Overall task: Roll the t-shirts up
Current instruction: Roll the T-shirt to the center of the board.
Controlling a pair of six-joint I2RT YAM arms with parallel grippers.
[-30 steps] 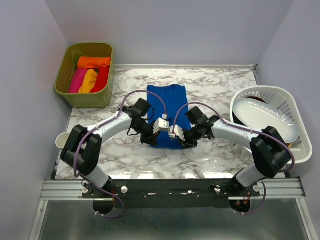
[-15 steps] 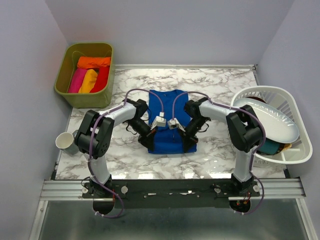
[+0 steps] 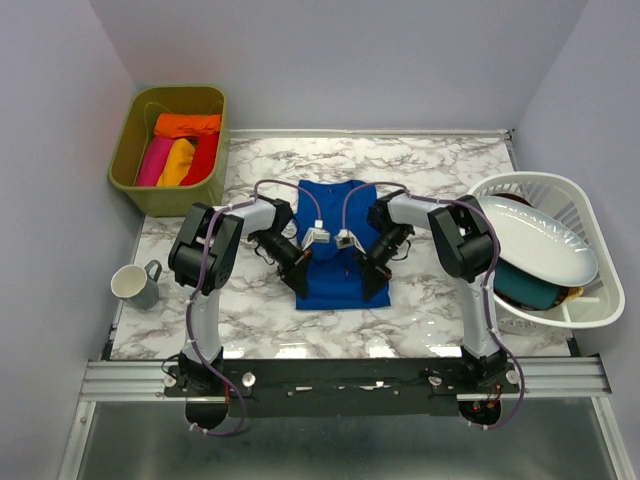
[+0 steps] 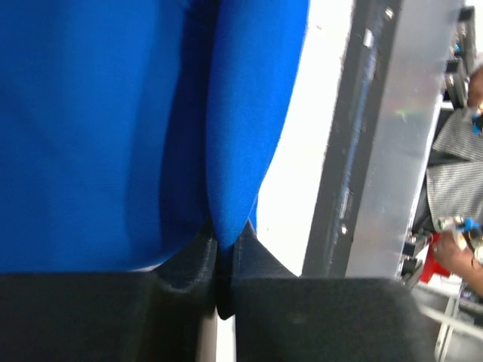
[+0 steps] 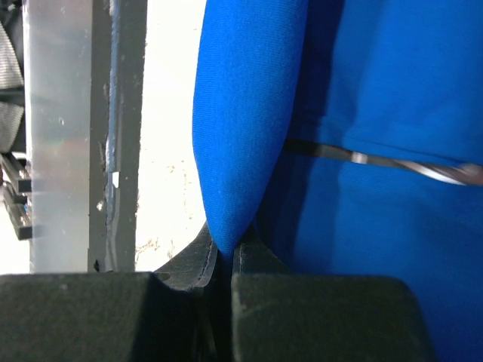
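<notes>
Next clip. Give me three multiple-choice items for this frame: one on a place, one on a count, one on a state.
1. Where on the table does the mug stand?
A) far right corner
B) near left edge
C) centre

2. How many shirts lie in the green bin?
A) two
B) three
C) four

3. What are the left gripper and right gripper doing?
A) hanging open in the air
B) each shut on a fold of the blue t-shirt
C) holding the mug

Key:
1 B: it stands alone beside the left arm.
2 C: orange, pink, yellow and red.
3 B: both wrist views show blue cloth pinched.
</notes>
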